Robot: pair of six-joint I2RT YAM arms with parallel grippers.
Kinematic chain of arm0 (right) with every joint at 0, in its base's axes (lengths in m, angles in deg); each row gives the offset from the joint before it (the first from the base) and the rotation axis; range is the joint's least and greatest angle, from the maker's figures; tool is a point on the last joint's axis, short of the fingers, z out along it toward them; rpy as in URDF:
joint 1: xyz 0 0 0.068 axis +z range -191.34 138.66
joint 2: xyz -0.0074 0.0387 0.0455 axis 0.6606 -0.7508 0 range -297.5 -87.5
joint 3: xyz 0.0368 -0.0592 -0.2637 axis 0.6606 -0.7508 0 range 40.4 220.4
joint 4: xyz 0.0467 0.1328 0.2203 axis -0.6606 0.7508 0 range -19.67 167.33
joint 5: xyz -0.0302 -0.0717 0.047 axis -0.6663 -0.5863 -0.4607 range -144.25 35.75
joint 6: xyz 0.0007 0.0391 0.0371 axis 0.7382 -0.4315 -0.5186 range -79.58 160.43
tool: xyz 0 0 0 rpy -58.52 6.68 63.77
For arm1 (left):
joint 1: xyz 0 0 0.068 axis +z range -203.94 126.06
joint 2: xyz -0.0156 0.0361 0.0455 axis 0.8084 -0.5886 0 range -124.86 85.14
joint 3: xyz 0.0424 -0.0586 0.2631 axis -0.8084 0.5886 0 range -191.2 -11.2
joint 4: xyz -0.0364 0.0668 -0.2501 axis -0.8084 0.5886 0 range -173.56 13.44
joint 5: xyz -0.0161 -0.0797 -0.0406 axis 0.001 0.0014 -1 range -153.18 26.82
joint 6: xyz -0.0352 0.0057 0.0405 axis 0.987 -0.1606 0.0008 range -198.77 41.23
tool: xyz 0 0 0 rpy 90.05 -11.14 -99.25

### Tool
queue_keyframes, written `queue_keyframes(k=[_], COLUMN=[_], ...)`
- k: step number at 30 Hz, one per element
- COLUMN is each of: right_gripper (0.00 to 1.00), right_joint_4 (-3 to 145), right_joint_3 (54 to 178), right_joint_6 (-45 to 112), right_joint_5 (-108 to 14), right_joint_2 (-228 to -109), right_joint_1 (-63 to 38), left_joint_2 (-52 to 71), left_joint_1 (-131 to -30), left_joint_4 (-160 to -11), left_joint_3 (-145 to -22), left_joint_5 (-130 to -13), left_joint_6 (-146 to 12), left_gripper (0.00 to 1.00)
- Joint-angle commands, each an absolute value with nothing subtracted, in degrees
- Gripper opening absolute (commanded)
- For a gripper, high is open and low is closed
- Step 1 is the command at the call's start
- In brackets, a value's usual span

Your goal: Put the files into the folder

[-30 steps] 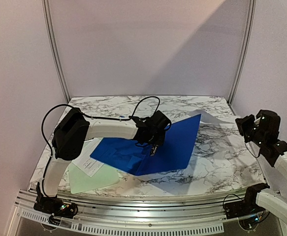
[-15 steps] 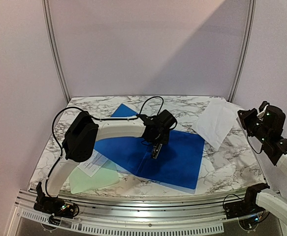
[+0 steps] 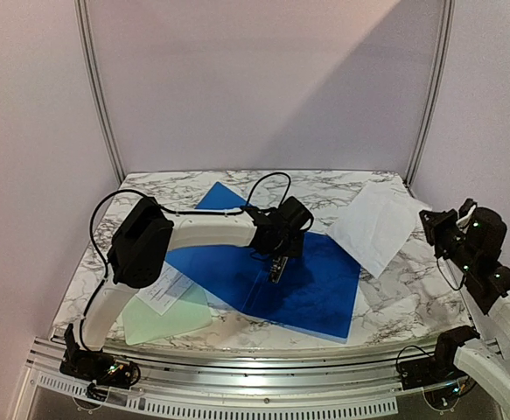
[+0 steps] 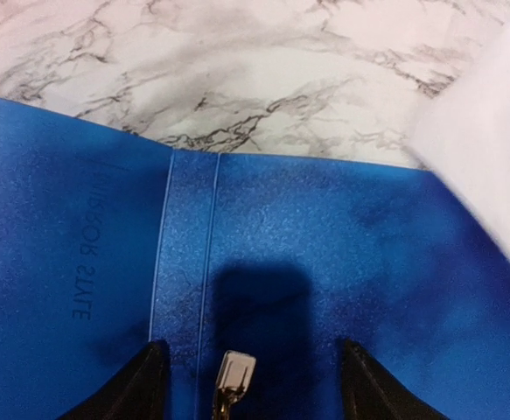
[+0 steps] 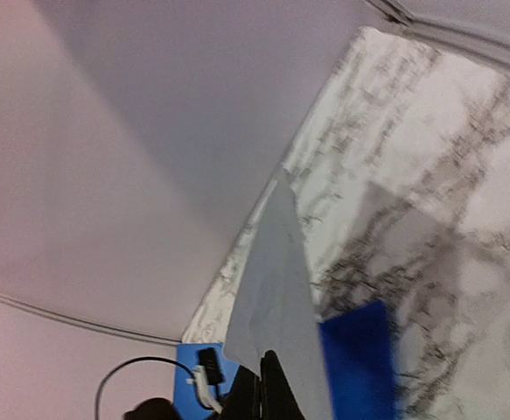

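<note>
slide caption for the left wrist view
Left gripper open above the blue folder, its metal clip seen between the fingers, white sheet at right

The left arm (image 3: 206, 229) hid part of the folder (image 3: 316, 284). Picture edges cut off the clip (image 4: 234, 378) and the sheet's (image 5: 276, 280) lower end. The slip's (image 3: 163, 291) print was too small to read.

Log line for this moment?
folder open flat | left gripper jaws open above clip | right gripper shut on large sheet | slip beside folder
</note>
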State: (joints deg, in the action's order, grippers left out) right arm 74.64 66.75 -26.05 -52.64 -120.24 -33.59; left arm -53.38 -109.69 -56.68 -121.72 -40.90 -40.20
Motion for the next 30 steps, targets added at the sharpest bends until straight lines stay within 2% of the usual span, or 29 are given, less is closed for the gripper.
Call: queue_keyframes(k=[1,5,13,20,30], right_gripper=[0.00,0.00,0.00,0.05,0.09], right_joint_4=[81.2,83.1,84.1,86.5,78.7], right_joint_3=[58.4,56.1,58.1,57.8,54.9], right_joint_6=[-34.2,-36.4,-32.5,-29.9,-31.5], right_joint_5=[-53.0,-58.6,-59.4,-59.6,-56.5], right_joint_2=[-120.2,-120.8,-129.9,-131.1,-131.3], right_joint_1=[-30.6,-24.4,-13.8,-10.0,-5.7], left_joint_2=[-49.0,-45.9,-44.3,-44.7,-46.2], left_joint_1=[-109.8,-109.8,-109.9,-109.8,-109.2], left_joint_4=[-59.6,-62.3,-63.2,-63.9,-64.7], left_joint_3=[-118.9,-115.7,-114.1,-113.8,-116.9], left_joint_5=[-41.5,-41.6,-41.7,-41.9,-43.8], left_joint_6=[-42.2,-43.5,-45.4,-46.6,-50.7], left_gripper=[0.70,0.75,0.76,0.74,0.74])
